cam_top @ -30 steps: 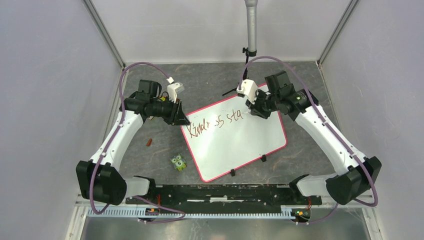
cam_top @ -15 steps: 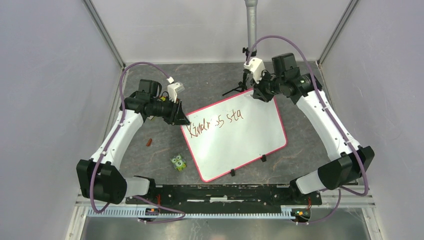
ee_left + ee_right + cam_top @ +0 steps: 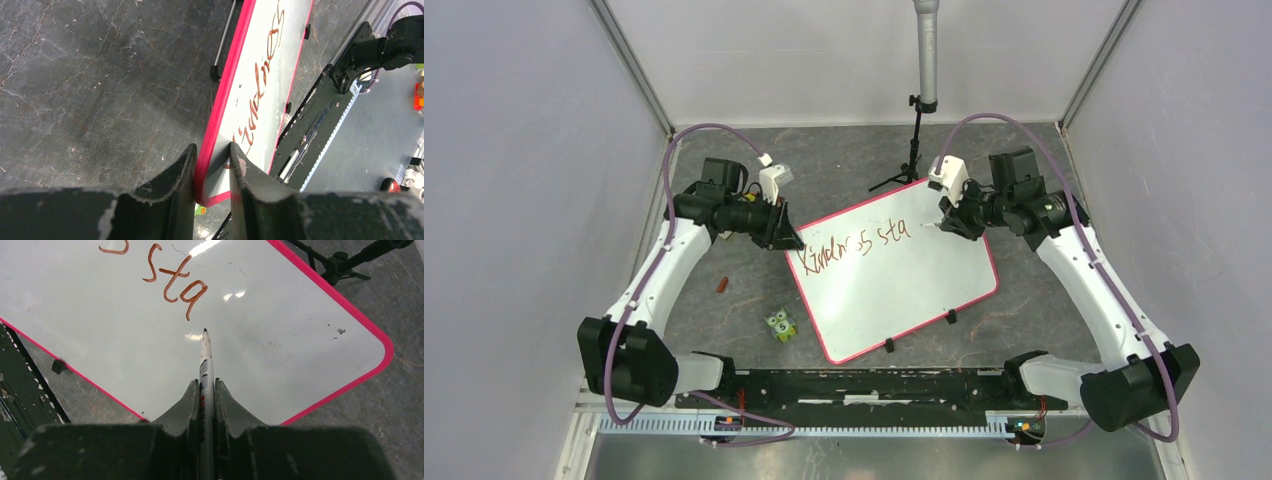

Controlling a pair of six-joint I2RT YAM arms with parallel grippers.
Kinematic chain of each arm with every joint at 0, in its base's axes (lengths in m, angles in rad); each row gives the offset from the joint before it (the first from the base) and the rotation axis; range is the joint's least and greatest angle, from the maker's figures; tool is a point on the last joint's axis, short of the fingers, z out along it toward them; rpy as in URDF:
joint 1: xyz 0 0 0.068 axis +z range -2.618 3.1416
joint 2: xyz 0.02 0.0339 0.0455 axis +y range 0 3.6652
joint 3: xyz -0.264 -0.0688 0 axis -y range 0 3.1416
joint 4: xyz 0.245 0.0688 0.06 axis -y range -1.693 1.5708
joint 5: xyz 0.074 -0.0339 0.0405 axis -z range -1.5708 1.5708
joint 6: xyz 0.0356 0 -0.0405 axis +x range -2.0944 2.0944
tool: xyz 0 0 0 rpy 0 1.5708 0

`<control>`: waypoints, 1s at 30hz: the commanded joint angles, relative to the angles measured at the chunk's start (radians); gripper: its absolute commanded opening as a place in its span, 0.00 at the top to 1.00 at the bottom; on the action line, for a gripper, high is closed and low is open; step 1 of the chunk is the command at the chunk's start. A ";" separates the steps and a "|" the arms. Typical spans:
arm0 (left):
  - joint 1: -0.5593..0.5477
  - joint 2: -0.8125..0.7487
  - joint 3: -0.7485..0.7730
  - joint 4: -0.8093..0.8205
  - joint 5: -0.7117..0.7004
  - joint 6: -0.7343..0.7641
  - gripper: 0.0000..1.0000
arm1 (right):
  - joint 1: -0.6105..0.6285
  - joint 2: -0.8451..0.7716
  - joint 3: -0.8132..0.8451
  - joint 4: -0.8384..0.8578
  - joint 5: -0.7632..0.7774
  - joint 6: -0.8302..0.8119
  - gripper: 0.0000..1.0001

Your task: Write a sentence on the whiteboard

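Back from the far edge — right tool (image 3: pixel 206 386) brings the marker (image 3: pixel 205 352) down to the sentence (image 3: pixel 854 245).
It pinches the marker, tip just past "sta"; left tool (image 3: pixel 212 148) clamps the rim of the whiteboard (image 3: pixel 904 285), mid bench — judged ready for "r".

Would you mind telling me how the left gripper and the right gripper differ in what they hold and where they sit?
The left gripper clamps the whiteboard at its pink-framed corner; the right gripper pinches a marker. The left sits at the board's edge, the right over its face, with the marker tip just past "sta". Both hold something between dark fingers.
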State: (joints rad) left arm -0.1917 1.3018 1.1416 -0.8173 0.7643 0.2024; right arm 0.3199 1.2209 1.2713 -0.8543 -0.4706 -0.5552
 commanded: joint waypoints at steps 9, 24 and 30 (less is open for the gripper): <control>-0.018 0.085 0.118 -0.086 -0.063 0.173 0.98 | 0.029 0.016 0.029 0.065 -0.069 -0.066 1.00; -0.017 0.118 0.165 -0.126 -0.071 0.218 0.97 | 0.047 0.052 0.033 0.103 -0.016 -0.094 1.00; -0.017 0.110 0.156 -0.125 -0.069 0.212 0.98 | 0.051 0.070 0.042 0.119 -0.001 -0.083 1.00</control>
State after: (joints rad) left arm -0.2016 1.4166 1.2785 -0.9485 0.7609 0.3386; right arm 0.3649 1.2846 1.2701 -0.7818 -0.4866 -0.6342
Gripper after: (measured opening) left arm 0.327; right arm 0.159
